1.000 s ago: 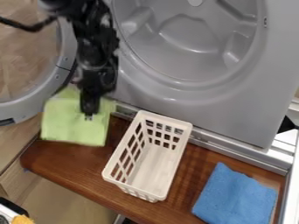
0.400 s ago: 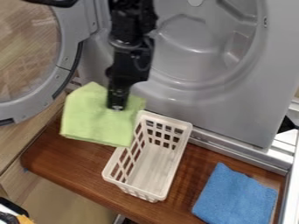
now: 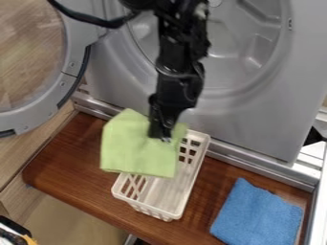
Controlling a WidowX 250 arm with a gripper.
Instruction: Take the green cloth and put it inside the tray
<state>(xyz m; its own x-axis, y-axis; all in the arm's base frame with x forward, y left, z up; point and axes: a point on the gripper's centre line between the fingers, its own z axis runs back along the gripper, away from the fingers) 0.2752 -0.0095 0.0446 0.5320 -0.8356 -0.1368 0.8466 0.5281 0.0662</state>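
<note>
Smooth brown wooden worktop. Squarish light-green fabric cloth hanging over upper left part of slatted white plastic tray; slim black claw pinched closed on cloth. Far right, fuzzy blue cloth.

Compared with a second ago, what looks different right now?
The gripper has carried the green cloth rightward, from the left end of the wooden board to partly over the white basket, still holding it. The basket and the blue cloth stayed put.
</note>
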